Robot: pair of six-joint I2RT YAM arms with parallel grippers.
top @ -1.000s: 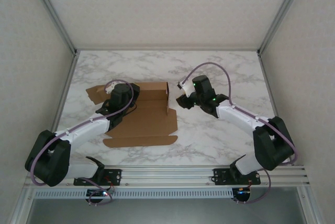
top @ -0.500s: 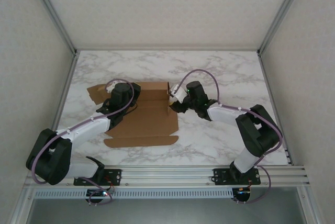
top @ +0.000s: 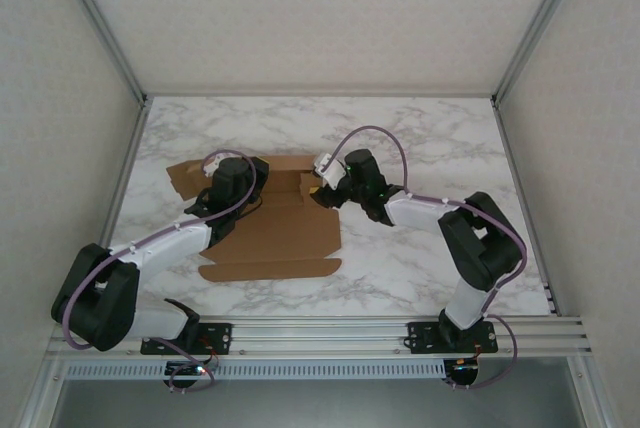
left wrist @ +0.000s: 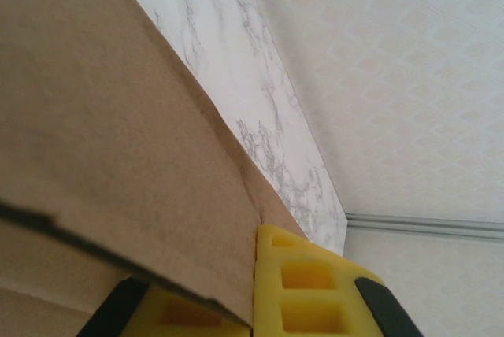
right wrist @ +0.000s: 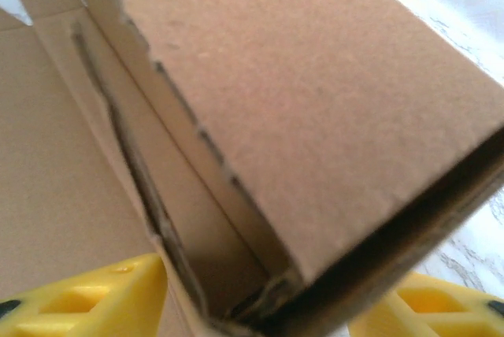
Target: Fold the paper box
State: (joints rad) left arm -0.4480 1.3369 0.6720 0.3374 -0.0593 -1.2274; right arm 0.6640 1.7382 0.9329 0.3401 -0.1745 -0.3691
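- The box (top: 275, 233) lies left of centre on the table (top: 430, 133). It is mostly flat, with its right wall raised.
- The left fingers (left wrist: 309, 290) sit close together at the box's back side, with a flap pinched between them.
- The right fingers (right wrist: 87, 298) stand wide, one on each side of the raised right wall, and do not clamp it.
- The cardboard is probably light. Its panels look stiff, but it should give at the creases and will likely buckle or spring back.
- It is best taken by a flap's free edge while the base is pinned.

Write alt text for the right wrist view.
A flap of the cardboard box stands raised over the flat panel. The right gripper's yellow fingertips sit either side of its near end; marble table shows at upper right.
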